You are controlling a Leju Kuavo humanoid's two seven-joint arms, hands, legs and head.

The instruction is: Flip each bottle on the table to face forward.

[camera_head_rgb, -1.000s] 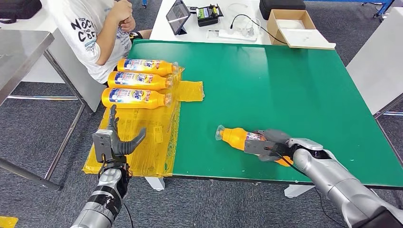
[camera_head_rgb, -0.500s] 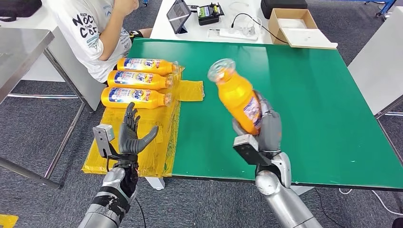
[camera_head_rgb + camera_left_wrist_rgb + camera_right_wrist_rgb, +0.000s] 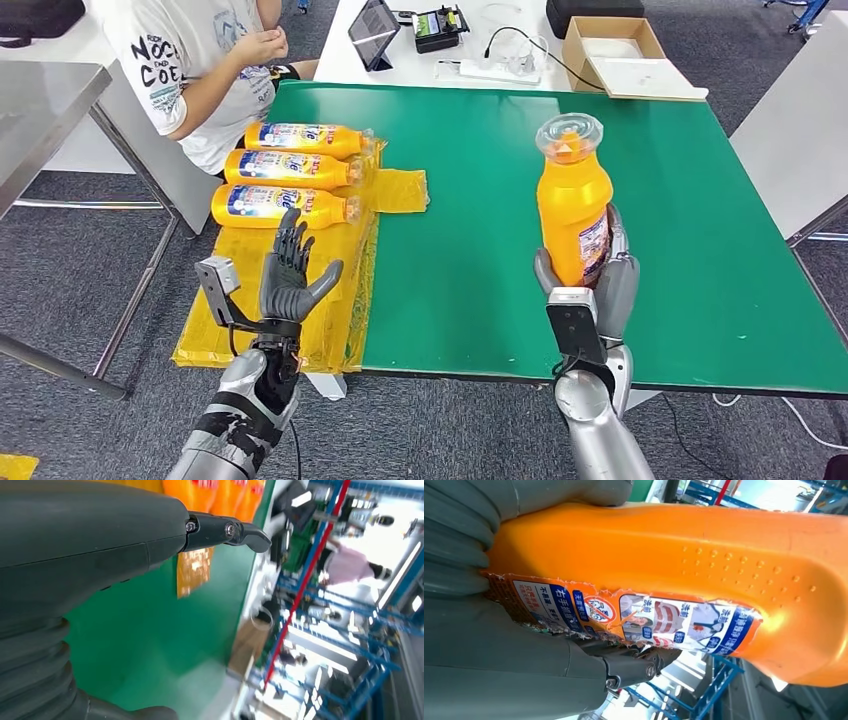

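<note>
The right hand [image 3: 592, 290] was wrapped around the lower body of the orange bottle [image 3: 572, 205], which was held upright above the near part of the green table [image 3: 480, 250], cap end up. One second earlier that same bottle had been lying on its side on the green surface under the hand; half a second earlier it had already been lifted and was tilted with the cap leaning away to the left. So the bottle had been picked up and swung through to vertical in a single sweep. In the right wrist view a torn label [image 3: 634, 617] was seen on the bottle's side next to the fingers [image 3: 624, 667], with plain orange plastic on the face beside it.

The left hand [image 3: 290, 285] was held open, fingers spread and pointing up, with nothing in it, over the yellow sheet [image 3: 300, 300] at the table's left edge. It had been raised and brought a little nearer the table's middle across the same second. It could be judged that a handover or a two-handed turn was being prepared.

Three more bottles [image 3: 285, 170] were lying side by side on the yellow sheet, labels showing, close to a seated person [image 3: 190, 70]. The lifted bottle was judged to be mid-flip, not yet laid down facing forward.
</note>
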